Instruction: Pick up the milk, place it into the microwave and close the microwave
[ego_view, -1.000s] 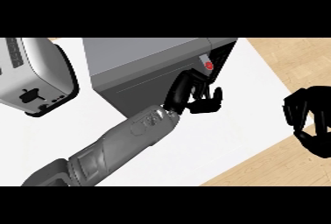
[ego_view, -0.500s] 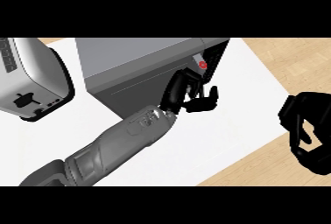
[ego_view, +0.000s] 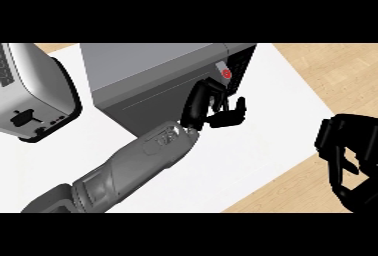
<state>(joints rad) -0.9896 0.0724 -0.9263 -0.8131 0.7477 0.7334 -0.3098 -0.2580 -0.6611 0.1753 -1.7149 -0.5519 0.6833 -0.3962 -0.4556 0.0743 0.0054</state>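
Left hand (ego_view: 214, 107) nearer, fingers bent and empty against the microwave (ego_view: 159, 80) front toward the tabletop's (ego_view: 244, 150) far edge; right hand (ego_view: 351, 155) loosely curled, idle; milk unseen.

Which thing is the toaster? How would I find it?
Start at the big grey microwave at the top middle of the white counter. Look just left of it, at the picture's left edge: the toaster is the smaller silver box with a black rim, dark slots and little buttons on its face.
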